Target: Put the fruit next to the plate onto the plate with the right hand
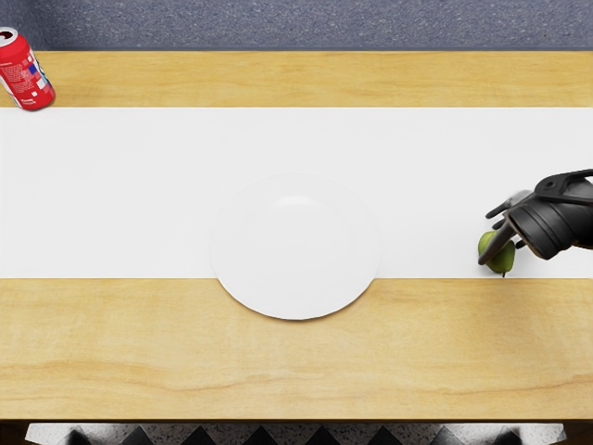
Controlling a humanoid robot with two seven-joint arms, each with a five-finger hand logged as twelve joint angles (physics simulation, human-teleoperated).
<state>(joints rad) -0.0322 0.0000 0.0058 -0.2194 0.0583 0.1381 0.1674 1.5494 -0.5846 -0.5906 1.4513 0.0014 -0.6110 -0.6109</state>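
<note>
The robot's right hand (542, 222), entering from the right edge of the head view, is closed around a small green fruit (485, 245) at the near edge of the white runner (139, 195) on the wooden counter (278, 362). One dark digit crosses the front of the fruit while the paler fingertips (501, 209) reach past it on the far side, so the fruit sits tucked under the hand's leading edge, on its left-hand side. The fruit is small and half covered. It looks pear-like, with its longer axis roughly in line with the digit across it, though that reading is uncertain, as is whether it rests on the counter or has lifted clear.

The white plate (295, 246) lies well apart to the left of the hand, about level with it, and it overlaps the runner's near edge. Nothing stands between hand and plate. The coming move is judged to be a lift followed by a plain sideways carry to the left, ending over the middle of the plate. The main risk is the round fruit slipping from a partial hold.

A red soda can (26, 69) stands upright far off, beyond the plate and away from the hand, in the counter's far left corner. It is clear of the path. The left arm does not appear.
</note>
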